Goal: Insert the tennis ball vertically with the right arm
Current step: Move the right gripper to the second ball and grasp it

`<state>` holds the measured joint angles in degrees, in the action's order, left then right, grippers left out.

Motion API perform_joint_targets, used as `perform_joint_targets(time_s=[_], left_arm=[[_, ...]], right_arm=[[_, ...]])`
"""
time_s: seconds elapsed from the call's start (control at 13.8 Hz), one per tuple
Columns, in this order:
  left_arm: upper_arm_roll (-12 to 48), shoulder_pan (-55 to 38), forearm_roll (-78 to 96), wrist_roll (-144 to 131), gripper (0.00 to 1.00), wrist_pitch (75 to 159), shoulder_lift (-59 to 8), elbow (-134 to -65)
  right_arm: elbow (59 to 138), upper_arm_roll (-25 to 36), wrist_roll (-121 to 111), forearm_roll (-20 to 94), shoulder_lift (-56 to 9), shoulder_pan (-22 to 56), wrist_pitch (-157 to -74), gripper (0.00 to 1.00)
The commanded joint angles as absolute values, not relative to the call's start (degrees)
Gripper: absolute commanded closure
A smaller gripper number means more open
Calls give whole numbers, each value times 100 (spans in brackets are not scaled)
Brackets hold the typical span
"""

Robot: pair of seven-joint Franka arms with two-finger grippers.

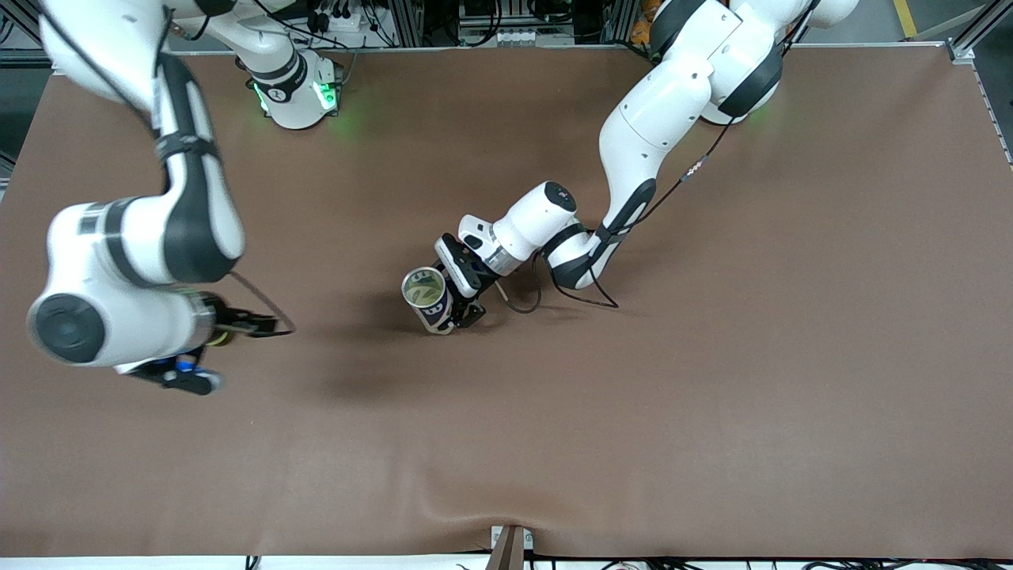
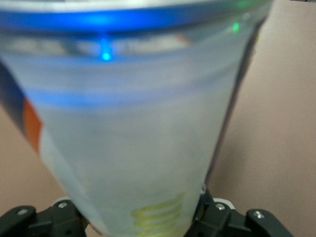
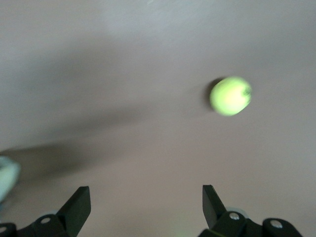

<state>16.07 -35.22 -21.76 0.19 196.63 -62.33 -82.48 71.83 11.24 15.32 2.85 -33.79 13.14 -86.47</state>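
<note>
A yellow-green tennis ball lies on the brown table, apart from my right gripper. That gripper hangs above the table, open, with nothing between its fingers. In the front view my right gripper is over the table toward the right arm's end, and only a sliver of the tennis ball shows under the hand. At the table's middle an open-topped clear can stands upright with my left gripper shut on its side. No ball shows inside its mouth. The can fills the left wrist view above my left gripper.
The brown mat covers the whole table. The right arm's elbow hangs large over the right arm's end of it. A black cable loops on the mat beside the left wrist.
</note>
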Motion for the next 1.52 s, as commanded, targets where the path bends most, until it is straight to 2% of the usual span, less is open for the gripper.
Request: perform_joint_targets(time_s=[0.0,0.36,0.72,1.45], left_arm=[[1573,-3533,-2092,-18,19,19723,-6293,-8209],[1573,-3533,-2101,-18,19,19723,-6293,-8209],[1573,-3533,-2101,-18,19,19723,-6302,-8209],[1556,-3542,-2109,0,18,19723,-6328,-8218]], right_arm=[[7364,1020,724,18,-3410,916,-8937,0],[8014,1020,19,-448,-3621,616,-10096,0],[9209,1020,-271,-659,-3639,423,-11722,0],[9703,993,-519,-326,-3744,193,-12155,0]])
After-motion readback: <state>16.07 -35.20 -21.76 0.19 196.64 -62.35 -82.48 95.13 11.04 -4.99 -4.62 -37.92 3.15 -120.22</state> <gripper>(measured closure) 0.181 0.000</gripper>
